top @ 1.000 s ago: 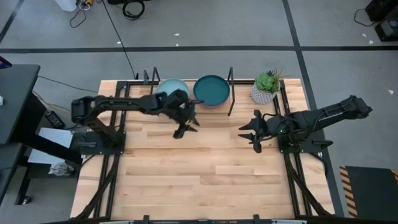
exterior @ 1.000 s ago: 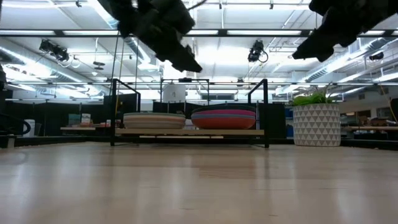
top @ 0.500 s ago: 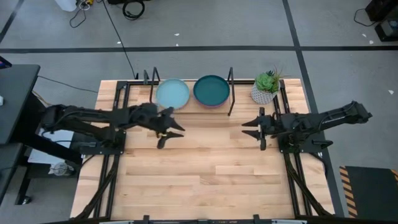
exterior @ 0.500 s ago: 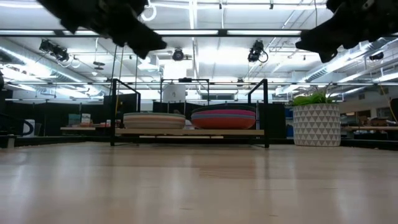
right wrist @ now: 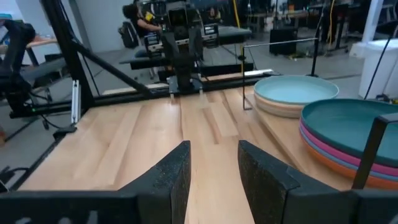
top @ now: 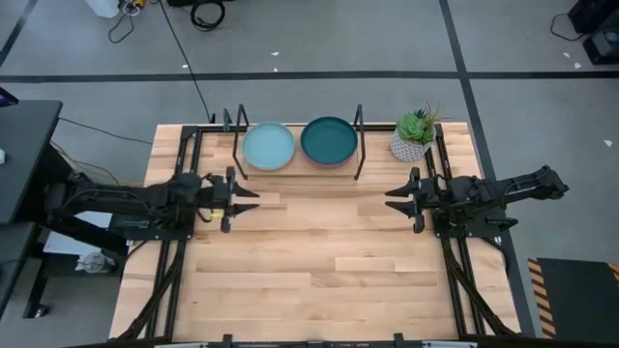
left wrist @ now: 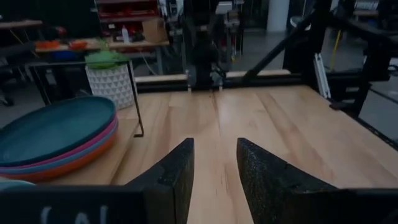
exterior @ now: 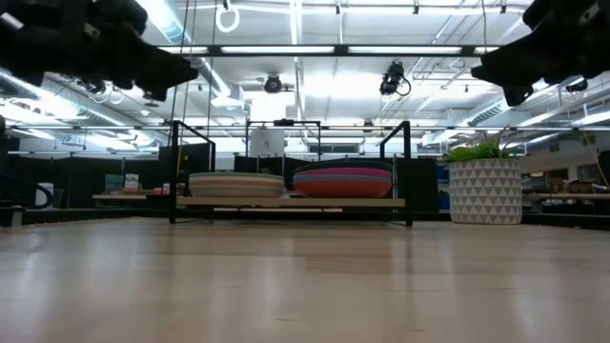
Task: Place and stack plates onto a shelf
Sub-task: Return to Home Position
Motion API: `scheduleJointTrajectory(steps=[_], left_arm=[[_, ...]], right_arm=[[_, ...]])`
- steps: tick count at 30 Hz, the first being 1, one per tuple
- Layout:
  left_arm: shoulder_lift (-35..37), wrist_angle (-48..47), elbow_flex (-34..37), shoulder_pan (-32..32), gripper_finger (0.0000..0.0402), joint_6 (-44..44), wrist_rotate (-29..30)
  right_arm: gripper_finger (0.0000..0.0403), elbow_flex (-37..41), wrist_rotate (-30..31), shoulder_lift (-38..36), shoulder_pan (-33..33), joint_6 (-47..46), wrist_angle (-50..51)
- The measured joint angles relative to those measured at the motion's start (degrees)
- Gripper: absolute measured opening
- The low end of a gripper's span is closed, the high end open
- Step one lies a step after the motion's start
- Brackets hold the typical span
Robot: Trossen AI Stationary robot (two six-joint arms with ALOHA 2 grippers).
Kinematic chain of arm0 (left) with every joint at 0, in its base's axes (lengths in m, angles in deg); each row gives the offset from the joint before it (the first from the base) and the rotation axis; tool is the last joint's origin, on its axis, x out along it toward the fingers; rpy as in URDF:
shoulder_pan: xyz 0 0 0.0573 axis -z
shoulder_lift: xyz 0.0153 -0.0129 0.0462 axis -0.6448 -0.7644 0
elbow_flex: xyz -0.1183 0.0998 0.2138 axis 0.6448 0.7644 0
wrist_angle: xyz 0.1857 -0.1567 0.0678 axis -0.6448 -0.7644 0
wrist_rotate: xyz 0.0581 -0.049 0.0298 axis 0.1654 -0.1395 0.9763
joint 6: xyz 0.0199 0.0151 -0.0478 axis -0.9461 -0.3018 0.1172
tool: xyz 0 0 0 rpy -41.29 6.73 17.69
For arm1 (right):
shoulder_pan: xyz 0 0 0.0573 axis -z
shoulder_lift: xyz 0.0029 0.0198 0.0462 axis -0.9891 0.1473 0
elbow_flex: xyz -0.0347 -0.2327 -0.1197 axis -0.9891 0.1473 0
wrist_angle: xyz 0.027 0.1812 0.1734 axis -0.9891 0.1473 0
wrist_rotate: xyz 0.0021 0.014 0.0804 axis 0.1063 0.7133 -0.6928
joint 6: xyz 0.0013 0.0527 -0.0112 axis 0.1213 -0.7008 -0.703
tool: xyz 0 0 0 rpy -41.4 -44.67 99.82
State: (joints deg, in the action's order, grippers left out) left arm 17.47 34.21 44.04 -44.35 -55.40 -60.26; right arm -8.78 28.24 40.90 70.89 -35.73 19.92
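On the shelf point(top: 296, 174) at the far edge of the worktop point(top: 309, 280): two stacks of plates side by side between the thin black loop uprights, rims almost touching. Left stack topped by the light blue plate point(top: 268, 146), with pale tan and grey rims under it in the low view. Right stack topped by the dark teal plate point(top: 329, 140), with magenta and orange rims below it in the wrist views. Just beside the shelf's right upright, a potted plant point(top: 414, 133) in a white patterned pot, apart from the stacks.

Left tool point(top: 247, 200) in the air over the left part of the worktop, near the shelf's left front corner, pointing toward the middle. Fingers parted by a clear gap, gripping nothing. Right tool point(top: 395, 200) mirrored over the right part, in front of the plant, fingers likewise spread and empty. Both well apart, with open wood between them and from each to the shelf. In the wrist views, only a thin upright across the line toward the plates.

Off the worktop's left edge, a dark desk point(top: 24, 145). On the grey floor beyond the shelf, loose cables point(top: 203, 14).
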Motion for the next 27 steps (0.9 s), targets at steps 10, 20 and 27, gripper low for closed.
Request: scheduleJointTrajectory(steps=[10, 20, 27], left_arm=[[15.61, 0.99, 9.18, 0.26, 0.012, 2.01, 1.24], [25.39, -0.88, 11.38, 1.2, 0.0081, 4.9, 0.38], [26.07, 0.82, 11.4, 1.27, 0.0069, 6.38, 2.07]], right_arm=[[0.0139, 9.19, 0.19, -8.25, 0.0, 2.0, -9.11], [0.0139, 11.1, 0.39, -8.96, 0.0, -8.27, -11.19], [0.0139, 11.1, 0.06, -8.94, 0.0, -8.52, -12.38]])
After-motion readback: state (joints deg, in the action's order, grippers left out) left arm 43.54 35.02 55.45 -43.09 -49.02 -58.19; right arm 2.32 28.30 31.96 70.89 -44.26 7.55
